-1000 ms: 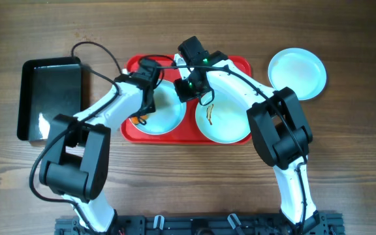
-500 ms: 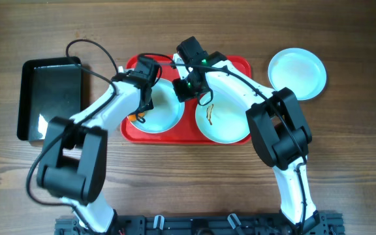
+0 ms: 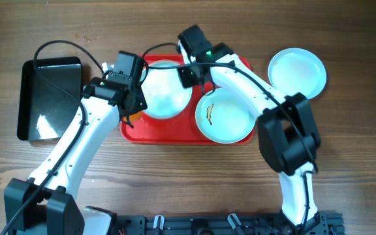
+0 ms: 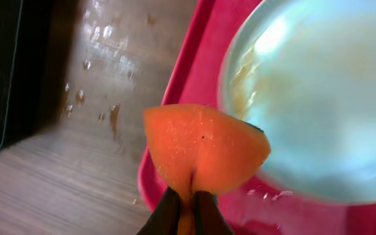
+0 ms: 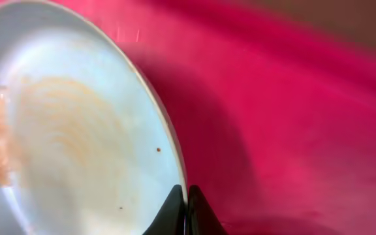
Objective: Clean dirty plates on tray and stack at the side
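Note:
The red tray [image 3: 175, 134] lies mid-table. My right gripper [image 3: 189, 73] is shut on the rim of a plate [image 3: 165, 91] and holds it tilted over the tray's left half; faint brownish smears show on this plate in the right wrist view [image 5: 70, 150] and in the left wrist view [image 4: 318, 98]. My left gripper [image 3: 130, 108] is shut on an orange sponge [image 4: 201, 150] at the plate's left edge, over the tray rim [image 4: 188, 78]. A second plate [image 3: 224, 117] with a dark and yellowish smear lies on the tray's right half. A third plate [image 3: 297, 73] sits on the table right of the tray.
A glossy black tray [image 3: 49, 98] lies at the left, also in the left wrist view [image 4: 5, 65]. Water drops wet the wood [image 4: 103, 111] between it and the red tray. Cables loop over the arms.
My right gripper has lifted and tilted the left plate toward the tray's back. My left arm has risen, lifting the sponge at the plate's left edge.

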Robot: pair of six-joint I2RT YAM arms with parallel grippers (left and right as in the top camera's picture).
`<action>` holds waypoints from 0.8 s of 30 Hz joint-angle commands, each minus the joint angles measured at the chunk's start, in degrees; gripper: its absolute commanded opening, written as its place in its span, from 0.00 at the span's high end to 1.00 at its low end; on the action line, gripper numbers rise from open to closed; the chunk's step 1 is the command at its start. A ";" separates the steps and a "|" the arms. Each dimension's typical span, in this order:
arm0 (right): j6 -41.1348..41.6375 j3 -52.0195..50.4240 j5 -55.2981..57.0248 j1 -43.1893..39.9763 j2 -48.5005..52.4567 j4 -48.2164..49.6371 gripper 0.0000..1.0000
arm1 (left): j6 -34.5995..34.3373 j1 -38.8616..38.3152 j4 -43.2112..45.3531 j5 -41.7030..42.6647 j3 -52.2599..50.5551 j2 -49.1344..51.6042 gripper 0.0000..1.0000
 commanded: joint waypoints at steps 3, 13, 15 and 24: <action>0.22 2.89 17.92 -0.24 -7.50 -1.07 0.96 | -0.61 0.26 -2.27 0.85 0.76 -0.31 0.96; -14.64 2.89 34.29 2.78 -12.52 -6.19 0.96 | -0.61 0.26 -2.89 0.83 0.46 -0.31 0.96; -18.40 2.84 36.57 4.57 -12.52 -8.00 0.96 | -0.61 0.26 -2.86 0.83 0.46 -0.31 0.96; -29.33 2.84 58.49 13.81 -12.50 -5.77 0.96 | -0.61 0.26 -2.91 0.76 0.46 -0.31 0.96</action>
